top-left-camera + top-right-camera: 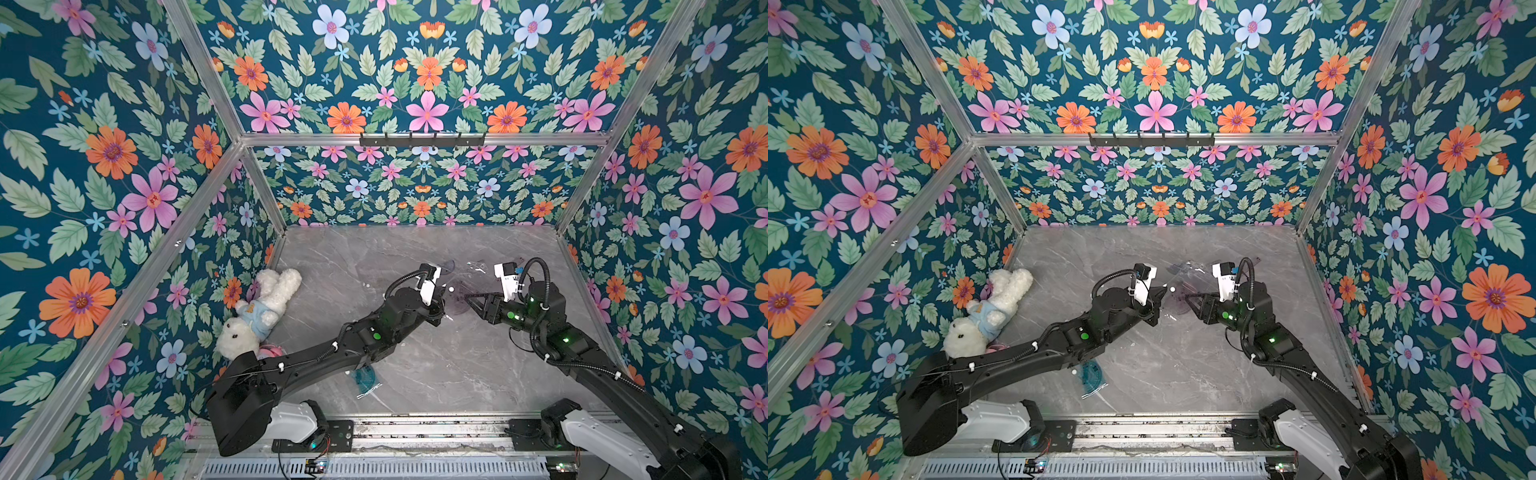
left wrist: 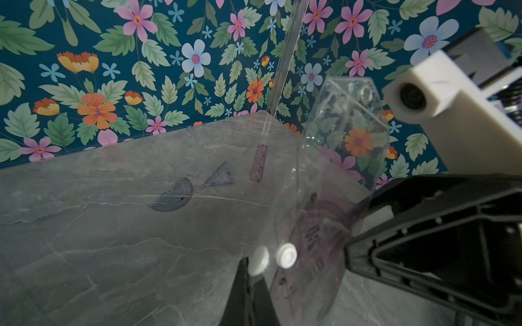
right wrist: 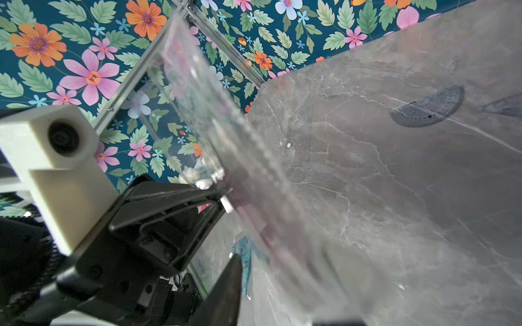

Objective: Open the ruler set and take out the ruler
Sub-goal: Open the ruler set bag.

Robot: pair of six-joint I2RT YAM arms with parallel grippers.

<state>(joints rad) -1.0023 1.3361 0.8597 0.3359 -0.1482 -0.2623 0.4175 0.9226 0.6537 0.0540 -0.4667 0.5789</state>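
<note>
The ruler set [image 2: 324, 197] is a clear plastic pouch with white snap buttons [image 2: 286, 255], and purple-tinted rulers [image 2: 312, 234] show through it. It hangs above the table between both arms, also seen in both top views [image 1: 457, 297] [image 1: 1183, 291]. My left gripper [image 2: 250, 271] [image 1: 444, 297] is shut on the pouch's flap edge beside a snap. My right gripper [image 3: 285, 293] [image 1: 469, 301] faces it from the other side with its jaws apart, and the blurred pouch [image 3: 254, 197] runs between the fingers. A pinkish straight ruler [image 2: 258, 162] lies loose on the table.
A grey protractor [image 2: 173, 196] and a set square [image 2: 219, 177] lie on the marble table [image 1: 415, 374] near the middle of the far side. A teal ruler set [image 1: 365, 380] lies under my left arm. A white plush toy [image 1: 262, 311] rests against the left wall.
</note>
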